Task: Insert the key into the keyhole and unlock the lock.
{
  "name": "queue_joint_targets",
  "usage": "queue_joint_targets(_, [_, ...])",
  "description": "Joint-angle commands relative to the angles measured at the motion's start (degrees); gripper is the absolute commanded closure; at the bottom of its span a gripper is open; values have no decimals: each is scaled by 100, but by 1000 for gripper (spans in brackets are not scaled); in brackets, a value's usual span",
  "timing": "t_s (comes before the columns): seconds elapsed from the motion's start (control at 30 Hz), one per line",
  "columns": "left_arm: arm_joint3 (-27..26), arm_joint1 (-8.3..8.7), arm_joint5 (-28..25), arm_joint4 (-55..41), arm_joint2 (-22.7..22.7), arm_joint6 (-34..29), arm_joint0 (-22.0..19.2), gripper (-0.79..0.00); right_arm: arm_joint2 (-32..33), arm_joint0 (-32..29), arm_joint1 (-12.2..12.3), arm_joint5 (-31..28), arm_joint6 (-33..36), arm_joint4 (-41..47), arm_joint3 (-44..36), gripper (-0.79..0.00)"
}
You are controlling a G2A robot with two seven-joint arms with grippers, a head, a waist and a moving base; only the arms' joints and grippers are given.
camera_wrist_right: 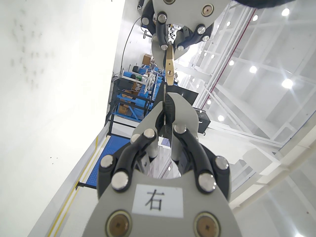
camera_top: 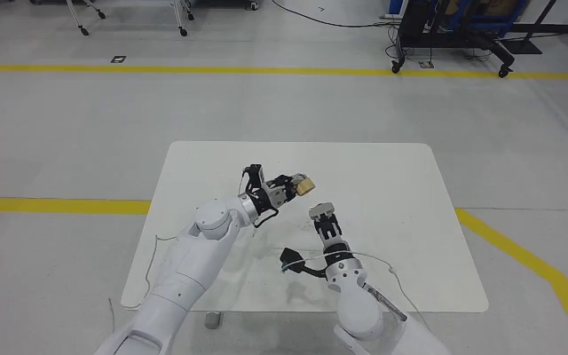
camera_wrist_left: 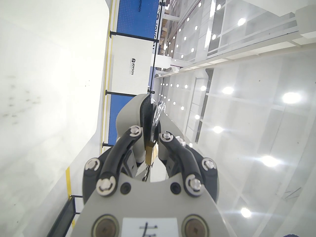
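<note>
Holding the lock (camera_top: 304, 186) up over the middle of the worktop (camera_top: 399, 177), just right of centre in the top view. Clamping it in the left pincer (camera_top: 297, 185), closed tight on it, with the brass body showing between that pincer's fingers (camera_wrist_left: 128, 117) in the left wrist view. Presenting the keyhole (camera_wrist_right: 169, 72) face toward the right wrist camera, upper centre of that frame, uncovered. Pinching the key (camera_wrist_right: 164, 93) in the right pincer (camera_wrist_right: 167, 102), shut down on it, with the thin blade seen edge-on and sticking out past the fingertips at mid-frame. Pointing the blade at the lock's near end, tip just beside that end and not yet in the keyhole; impossible to tell whether touching. Hovering the right pincer just below and right of the lock in the top view, near the left pincer.
</note>
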Motion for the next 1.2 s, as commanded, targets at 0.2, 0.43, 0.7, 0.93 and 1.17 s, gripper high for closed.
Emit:
queue_joint_targets(0.2, [-580, 51, -457, 670, 66, 152, 235, 0, 773, -306, -60, 824, -675, 2623, -37, 0])
queue_joint_targets(0.43, [-780, 79, -827, 992, 67, 225, 361, 0, 1498, -483, -100, 1004, -1448, 5054, 250, 0])
queue_joint_targets(0.7, [-897, 101, -824, 1240, 72, 295, 419, 0, 1922, -582, -91, 1089, -2092, 6037, 445, 0])
queue_joint_targets(0.93, [-978, 103, -814, 1281, 76, 395, 478, 0, 1940, -588, -103, 1146, -2103, 6231, 480, 0])
queue_joint_targets(1.17, [-1162, 130, -766, 1748, 105, 633, 544, 0, 2018, -560, -162, 1399, -1972, 6967, 606, 0])
